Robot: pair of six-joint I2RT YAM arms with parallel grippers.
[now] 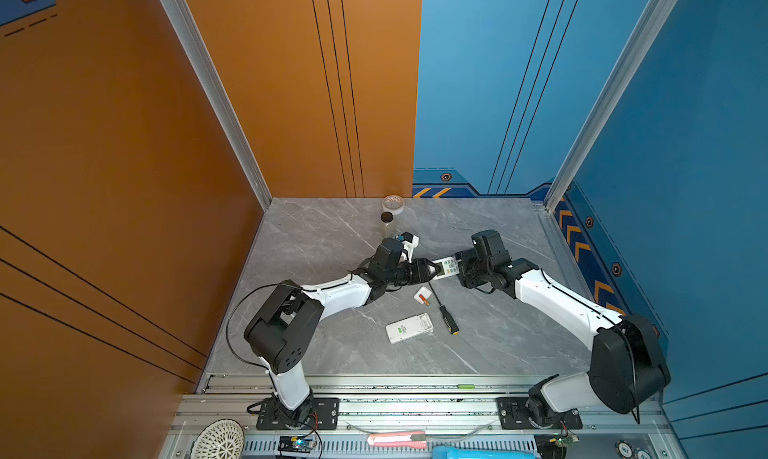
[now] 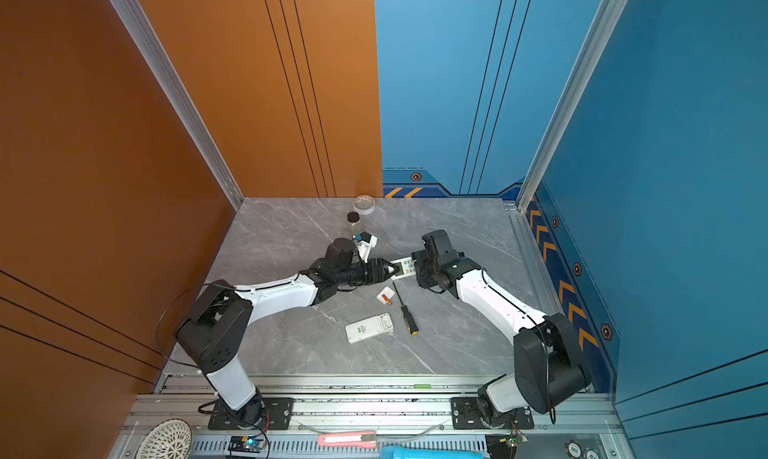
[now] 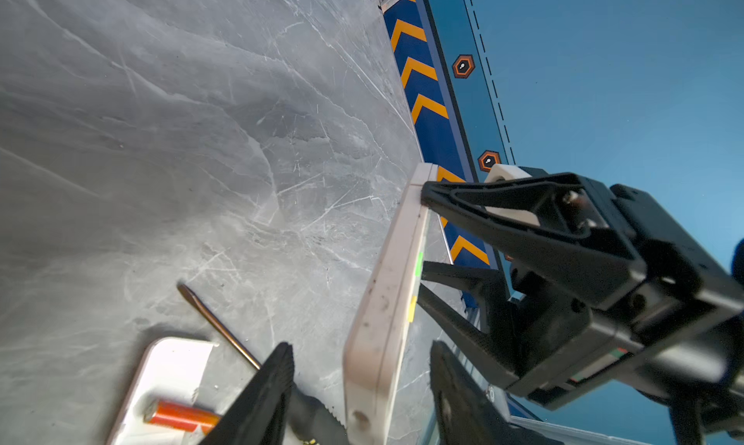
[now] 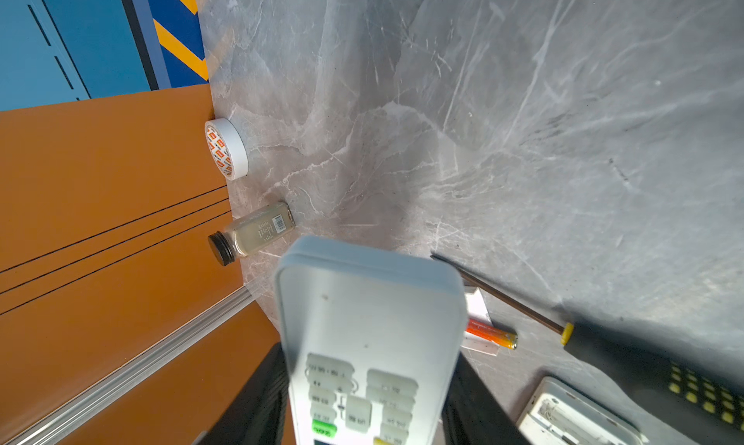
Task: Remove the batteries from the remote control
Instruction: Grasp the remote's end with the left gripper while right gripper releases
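Note:
My right gripper (image 1: pixel 459 266) (image 4: pixel 364 390) is shut on the long edges of a white remote control (image 1: pixel 448 266) (image 4: pixel 370 302), held above the table with its button face up. My left gripper (image 1: pixel 436 268) (image 3: pixel 361 346) straddles the remote control (image 3: pixel 386 314) at its free end. It is open, with a gap between each finger and the white body. One orange-red battery (image 1: pixel 424 298) (image 3: pixel 181 417) (image 4: pixel 489 334) lies on a small white cover (image 1: pixel 420 293) on the table, just below the held remote in both top views.
A second white slab with an open compartment (image 1: pixel 409 328) lies nearer the front. A black-and-yellow screwdriver (image 1: pixel 446 315) lies beside it, shaft pointing towards the grippers. A tape roll (image 1: pixel 392 204) and a small bottle (image 1: pixel 386 224) stand by the back wall.

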